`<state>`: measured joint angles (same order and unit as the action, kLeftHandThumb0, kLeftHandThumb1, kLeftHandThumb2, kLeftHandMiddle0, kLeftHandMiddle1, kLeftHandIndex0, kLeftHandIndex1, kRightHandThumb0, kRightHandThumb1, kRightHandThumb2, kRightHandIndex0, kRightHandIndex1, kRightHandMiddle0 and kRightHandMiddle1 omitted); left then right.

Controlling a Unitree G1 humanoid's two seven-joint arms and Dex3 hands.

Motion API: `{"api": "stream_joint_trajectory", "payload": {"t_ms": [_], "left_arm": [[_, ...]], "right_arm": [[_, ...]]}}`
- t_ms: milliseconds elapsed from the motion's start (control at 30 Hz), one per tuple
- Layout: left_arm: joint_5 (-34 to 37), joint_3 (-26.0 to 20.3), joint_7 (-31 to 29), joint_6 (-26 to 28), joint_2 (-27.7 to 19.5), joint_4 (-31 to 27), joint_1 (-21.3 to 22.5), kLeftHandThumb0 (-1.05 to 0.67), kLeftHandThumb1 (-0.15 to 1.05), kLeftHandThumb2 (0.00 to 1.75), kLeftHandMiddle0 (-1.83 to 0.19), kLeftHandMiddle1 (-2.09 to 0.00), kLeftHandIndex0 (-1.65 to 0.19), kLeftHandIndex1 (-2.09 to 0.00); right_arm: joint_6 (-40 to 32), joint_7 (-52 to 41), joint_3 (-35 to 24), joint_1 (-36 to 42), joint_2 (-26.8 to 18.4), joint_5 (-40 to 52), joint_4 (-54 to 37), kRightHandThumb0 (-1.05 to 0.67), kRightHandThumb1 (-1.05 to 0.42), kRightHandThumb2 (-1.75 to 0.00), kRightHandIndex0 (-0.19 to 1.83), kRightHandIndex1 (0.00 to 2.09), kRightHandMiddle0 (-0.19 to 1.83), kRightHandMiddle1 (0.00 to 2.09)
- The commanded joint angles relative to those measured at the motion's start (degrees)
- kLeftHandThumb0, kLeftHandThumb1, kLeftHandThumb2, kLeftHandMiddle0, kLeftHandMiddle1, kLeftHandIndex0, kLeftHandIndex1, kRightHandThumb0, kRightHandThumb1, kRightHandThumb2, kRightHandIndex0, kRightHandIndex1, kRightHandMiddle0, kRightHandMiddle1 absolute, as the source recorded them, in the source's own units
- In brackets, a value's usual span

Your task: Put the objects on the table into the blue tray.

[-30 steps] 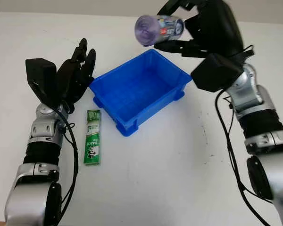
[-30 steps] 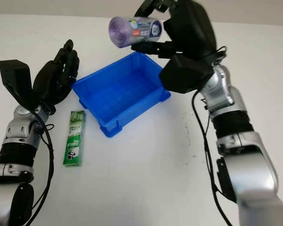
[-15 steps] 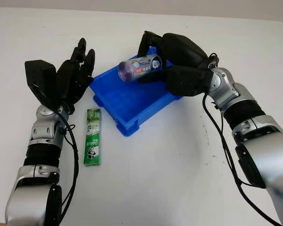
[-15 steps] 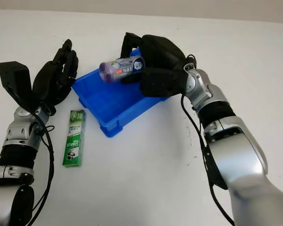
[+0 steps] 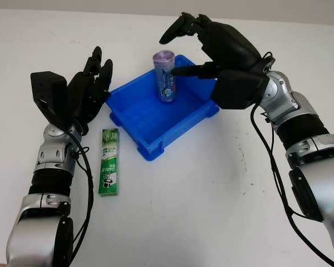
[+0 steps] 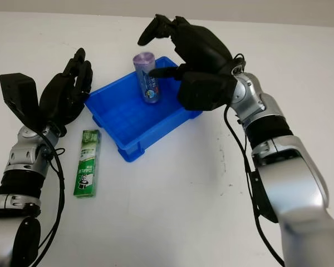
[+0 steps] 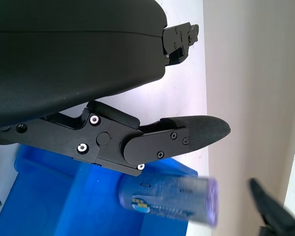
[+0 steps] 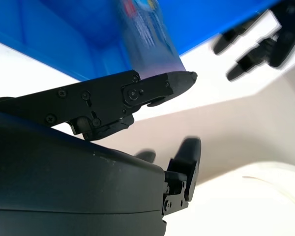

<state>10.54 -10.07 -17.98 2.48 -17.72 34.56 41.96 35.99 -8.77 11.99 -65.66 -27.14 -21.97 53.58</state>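
Note:
A purple-capped clear bottle (image 5: 165, 76) stands nearly upright inside the blue tray (image 5: 134, 120), free of any grasp and motion-blurred. My right hand (image 5: 222, 47) hovers open just right of and above the bottle, over the tray's far right corner. A green toothpaste box (image 5: 109, 161) lies flat on the table left of the tray. My left hand (image 5: 86, 92) is open beside the tray's left corner, above the box's far end. The left wrist view catches the bottle (image 7: 169, 200) over the tray (image 7: 49, 196). The bottle (image 8: 150, 39) also appears blurred in the right wrist view.
White table (image 5: 200, 189) all around, with wide free room in front of and to the right of the tray. The wall begins past the table's far edge (image 5: 100, 12).
My right hand came down and let go of the bottle over the tray. The bottle swung from lying in the hand to standing in the tray. Left arm unmoved.

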Motion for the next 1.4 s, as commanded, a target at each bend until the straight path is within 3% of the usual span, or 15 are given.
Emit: {"api": "stream_joint_trajectory", "payload": {"t_ms": [0, 67, 167, 333, 467, 733, 933, 1100, 1200, 1300, 1367], "left_arm": [[-0.3, 0.0, 0.1, -0.3, -0.4, -0.1, 0.8, -0.73, 1.05, 0.58, 0.19, 0.00, 0.19, 0.00], [-0.3, -0.1, 0.1, -0.2, -0.3, -0.4, 0.7, -0.73, 1.05, 0.58, 0.19, 0.00, 0.19, 0.00], [-0.1, -0.2, 0.0, -0.4, -0.4, -0.3, 0.7, -0.72, 1.05, 0.58, 0.19, 0.00, 0.19, 0.00], [0.0, -0.2, -0.8, -0.5, -0.6, -0.2, 0.6, -0.73, 1.05, 0.58, 0.19, 0.00, 0.19, 0.00], [0.1, -0.5, -0.7, -0.5, -0.5, -0.4, 0.5, -0.71, 1.05, 0.58, 0.19, 0.00, 0.19, 0.00], [1.3, -1.2, -1.5, -0.1, -0.9, -2.0, -0.2, -0.68, 1.05, 0.61, 0.19, 0.00, 0.19, 0.00], [1.6, -1.3, -4.3, 1.0, -2.9, -6.0, -2.1, -0.68, 1.05, 0.62, 0.19, 0.00, 0.19, 0.00], [1.1, -1.3, -6.0, -3.1, -4.6, -12.4, -6.3, -0.69, 1.05, 0.56, 0.19, 0.00, 0.19, -0.01], [1.2, -1.4, -9.6, -7.1, -6.8, -15.5, -8.9, -0.69, 1.05, 0.53, 0.18, -0.03, 0.18, -0.03], [4.5, -2.0, -21.6, -14.5, -11.7, -16.0, -10.4, -0.63, 1.05, 0.53, 0.13, -0.06, 0.12, -0.06], [5.5, -2.0, -27.2, -16.2, -14.8, -17.7, -11.3, -0.67, 1.05, 0.44, 0.06, -0.07, 0.05, -0.08]], "right_arm": [[-0.7, -4.1, -1.8, 0.7, -1.4, 3.3, -3.8, -0.58, -1.05, -0.19, -0.11, 0.13, -0.15, 0.46], [-2.8, -8.7, -3.0, 1.2, -2.0, 6.5, -7.6, -0.63, -1.05, -0.21, -0.17, 0.03, -0.18, 0.22], [-6.5, -10.5, -4.9, 3.4, -2.6, 8.7, -14.9, -0.71, -1.05, -0.26, -0.19, 0.00, -0.18, 0.10], [-10.2, -9.9, -8.9, 9.0, -2.5, 12.4, -23.1, -0.80, -1.05, -0.42, -0.17, 0.02, -0.19, 0.08], [-12.0, -7.5, -11.7, 15.5, -2.8, 13.0, -28.5, -0.77, -1.05, -0.57, -0.14, 0.04, -0.15, 0.09], [-27.8, -8.4, -19.1, 28.2, 2.7, 27.5, -37.4, -0.75, -1.05, -0.67, -0.19, 0.00, -0.19, 0.02], [-33.8, -6.9, -20.8, 35.2, 4.5, 29.8, -42.3, -0.70, -1.05, -0.73, -0.19, 0.00, -0.19, 0.00], [-35.4, -5.7, -20.9, 37.8, 6.5, 30.8, -44.7, -0.68, -1.05, -0.75, -0.19, 0.00, -0.19, 0.00], [-36.7, -5.0, -21.0, 38.4, 7.4, 31.1, -45.6, -0.67, -1.05, -0.77, -0.19, 0.00, -0.19, 0.00], [-36.7, -4.6, -21.2, 38.3, 8.4, 31.6, -45.6, -0.66, -1.05, -0.78, -0.19, 0.00, -0.19, 0.00], [-36.7, -4.5, -21.0, 38.3, 8.5, 31.4, -45.6, -0.65, -1.05, -0.78, -0.19, 0.00, -0.19, 0.00]]}}
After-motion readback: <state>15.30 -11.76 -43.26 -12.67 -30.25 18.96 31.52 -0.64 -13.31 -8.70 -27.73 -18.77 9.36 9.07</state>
